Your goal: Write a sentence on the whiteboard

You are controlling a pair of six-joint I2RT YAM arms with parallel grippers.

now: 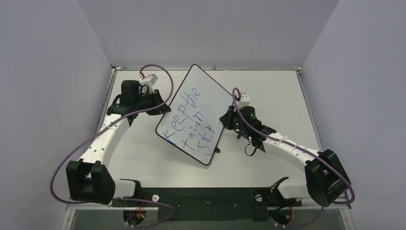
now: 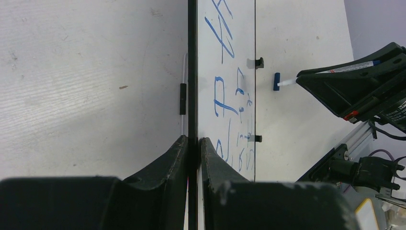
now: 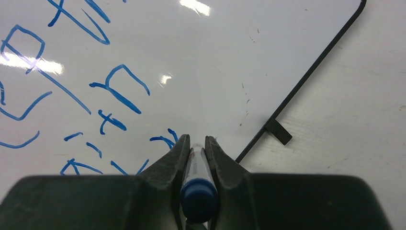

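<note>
From where I stood, the whiteboard (image 1: 214, 101) was held skewed and tilted over the white worktop (image 1: 282, 96), one corner pointing at the back wall and the opposite corner pointing at the arms' bases. The sentence (image 1: 190, 120) ran across it in blue, in three slanted lines: "Keep the" nearest the board's left rim, "train" under it, and a last line that read roughly "Str" toward the right rim.

The left fingers (image 2: 193, 140) were closed on the board's left rim, one finger on each side of the thin black edge, so the board was pinched there. Seen from that wrist the board was almost edge-on (the letters squeezed into a narrow strip).

The right fingers (image 3: 197, 140) were clamped around a marker pen (image 3: 197, 176), its blue rear end sticking out toward the wrist camera and its barrel pointing down at the board's lower right part, just beside the last letters. The fingers hid the tip in the right wrist view, so I could not tell whether it touched the surface. A small black foot (image 3: 278, 132) stuck out from the board's right rim close to the pen.
</note>
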